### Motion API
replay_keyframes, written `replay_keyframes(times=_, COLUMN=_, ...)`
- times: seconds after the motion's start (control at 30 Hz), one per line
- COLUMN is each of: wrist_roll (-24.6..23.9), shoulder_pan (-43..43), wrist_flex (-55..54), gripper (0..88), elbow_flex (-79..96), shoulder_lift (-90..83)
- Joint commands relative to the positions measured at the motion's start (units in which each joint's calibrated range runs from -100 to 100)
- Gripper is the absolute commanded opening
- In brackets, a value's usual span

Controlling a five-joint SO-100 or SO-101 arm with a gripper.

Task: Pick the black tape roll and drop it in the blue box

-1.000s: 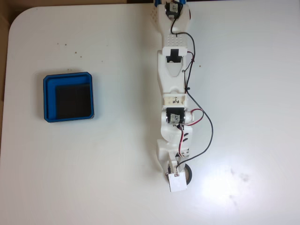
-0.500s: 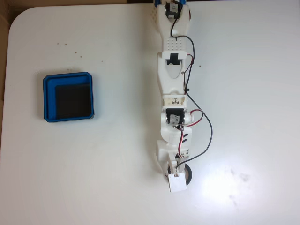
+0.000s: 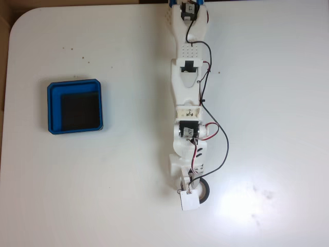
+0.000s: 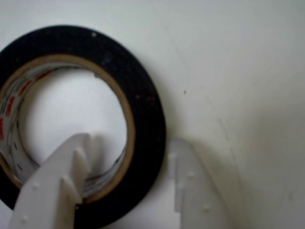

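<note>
Fixed view: box (image 3: 75, 106) on worktop (image 3: 118, 195) far left; tape roll (image 3: 203, 191) lower centre, claw (image 3: 191, 191) astride its wall.

Arm moved a bit left in fixed view; gripper (image 3: 191, 191) shifted w/ it over black tape roll (image 3: 204, 191).

Setting: hobby or home robotics bench, most likely; the exact kind of room cannot be told. Evidence: plain white table (image 3: 103, 195) with a rounded corner and a few small dark specks; brown floor or cardboard (image 3: 4, 20) past its top-left edge; white 3D-printed arm (image 3: 188, 103) with exposed servo motors and loose black and red wires (image 3: 226, 149). No shop or kitchen fittings in view.
</note>
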Motion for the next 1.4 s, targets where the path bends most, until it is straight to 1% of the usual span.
replay_keyframes(times=0.0, wrist_roll=0.24, shoulder_pan=0.61, wrist_flex=0.59, gripper=14.2, elbow_flex=-4.81, shoulder_lift=-0.71)
replay_keyframes(times=1.37, wrist_roll=0.41, shoulder_pan=0.12, wrist_flex=0.51, gripper=14.0, elbow_flex=-4.45, shoulder_lift=0.04)
